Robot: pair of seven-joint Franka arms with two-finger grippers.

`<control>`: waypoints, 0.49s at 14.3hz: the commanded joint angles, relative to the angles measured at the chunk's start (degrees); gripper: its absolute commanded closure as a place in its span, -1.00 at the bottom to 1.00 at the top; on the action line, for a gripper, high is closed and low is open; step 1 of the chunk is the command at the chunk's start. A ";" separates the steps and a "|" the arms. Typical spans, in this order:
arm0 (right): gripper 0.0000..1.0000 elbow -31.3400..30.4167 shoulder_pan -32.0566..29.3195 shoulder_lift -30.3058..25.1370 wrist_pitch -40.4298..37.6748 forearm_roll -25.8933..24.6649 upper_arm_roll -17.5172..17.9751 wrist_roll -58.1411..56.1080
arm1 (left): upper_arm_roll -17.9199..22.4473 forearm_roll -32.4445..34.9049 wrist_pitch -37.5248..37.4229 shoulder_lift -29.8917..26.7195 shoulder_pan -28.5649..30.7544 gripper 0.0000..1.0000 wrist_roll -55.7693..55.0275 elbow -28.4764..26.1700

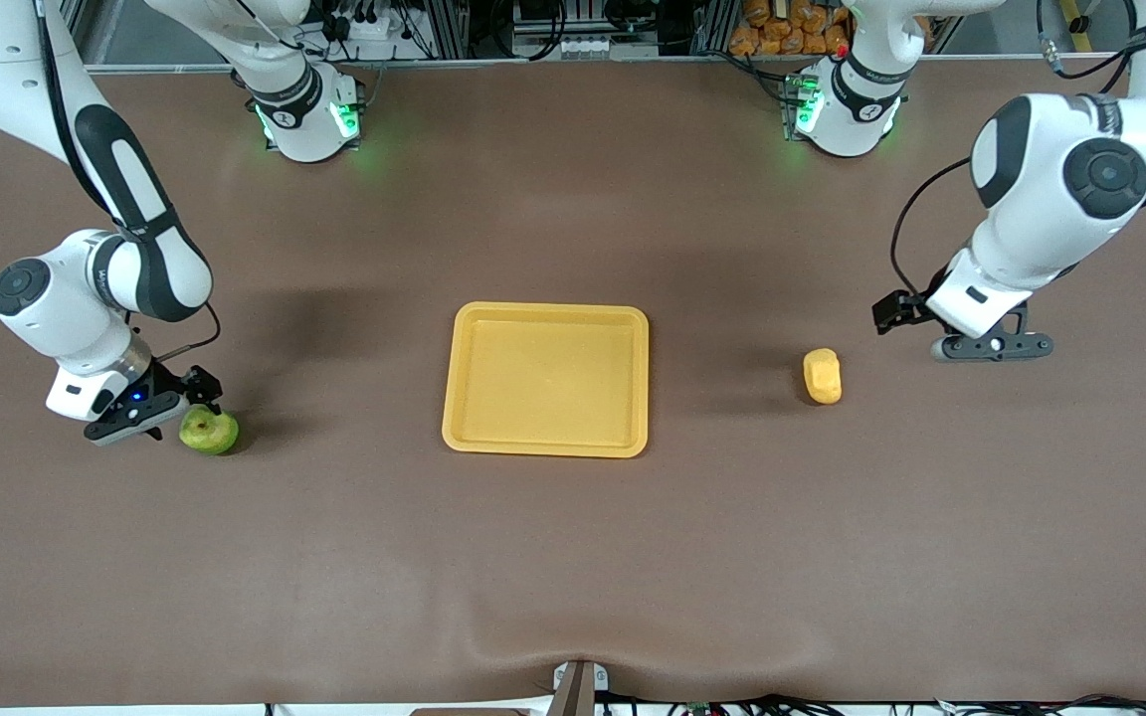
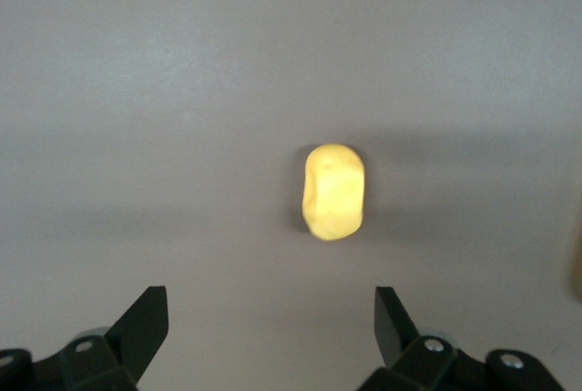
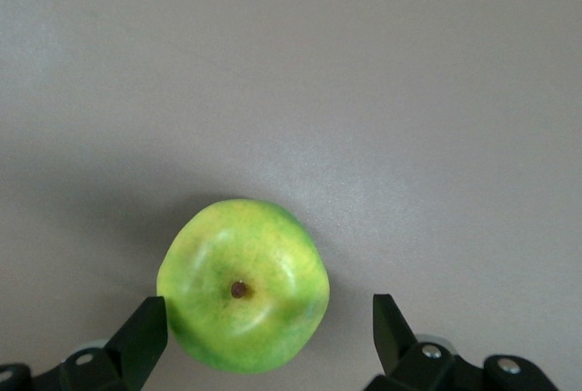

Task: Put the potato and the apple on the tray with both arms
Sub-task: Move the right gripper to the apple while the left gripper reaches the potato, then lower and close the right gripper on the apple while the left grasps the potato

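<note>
Apple (image 1: 209, 431): it sits on the counter (image 1: 573, 557) well toward my right arm's end from the tray, about level with the tray's near rim.
Right end effector (image 3: 269, 332): low over the apple, my fingers spread apart, gripping nothing.
Tray (image 1: 545, 447): mid-counter, nothing on it.
Potato (image 1: 822, 376): on the counter toward my left arm's end from the tray.
Left end effector (image 2: 271, 327): fingers wide apart, near the potato, farther from the tray than it.

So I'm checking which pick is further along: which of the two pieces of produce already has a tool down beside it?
The green apple, toward the right arm's end: the open right tool is right at it. The potato lies apart from the left tool.
</note>
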 commanded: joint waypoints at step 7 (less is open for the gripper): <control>-1.00 -0.26 1.02 2.85 4.40 0.15 -0.13 -8.98 | -0.90 -0.85 8.22 5.54 -0.26 -1.00 -6.28 -1.03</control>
